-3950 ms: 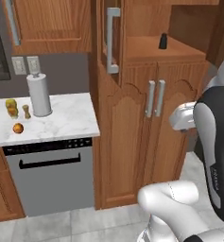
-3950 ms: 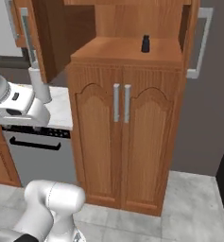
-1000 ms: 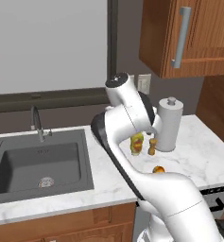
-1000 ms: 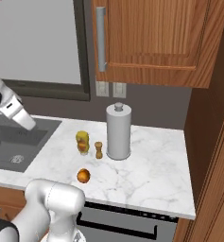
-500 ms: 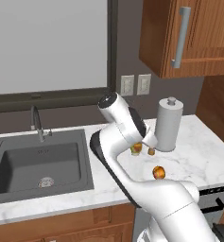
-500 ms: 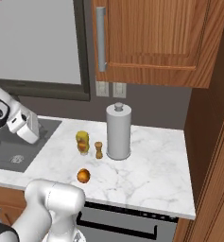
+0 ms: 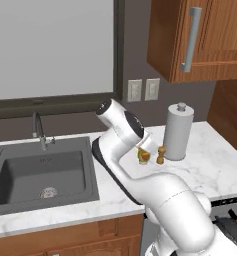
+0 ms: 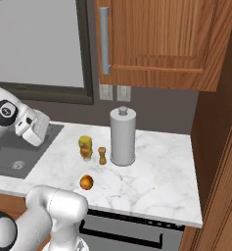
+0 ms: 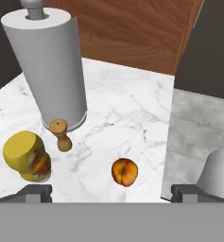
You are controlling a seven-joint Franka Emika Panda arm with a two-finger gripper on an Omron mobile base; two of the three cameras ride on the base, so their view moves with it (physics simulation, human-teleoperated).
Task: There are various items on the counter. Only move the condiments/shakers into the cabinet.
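Gripper [image 9: 111, 193]: jaws fully spread, holding nothing, above the counter [image 9: 132, 123]. Grey paper towel roll is the landmark: wooden shaker [image 9: 61, 134] just beside its base, yellow bottle [image 9: 28, 156] near, orange fruit [image 9: 124, 171] apart.

I can read no text, brand, number or sign here; the yellow bottle [image 9: 27, 162] carries a reddish label patch, too blurred to make out.
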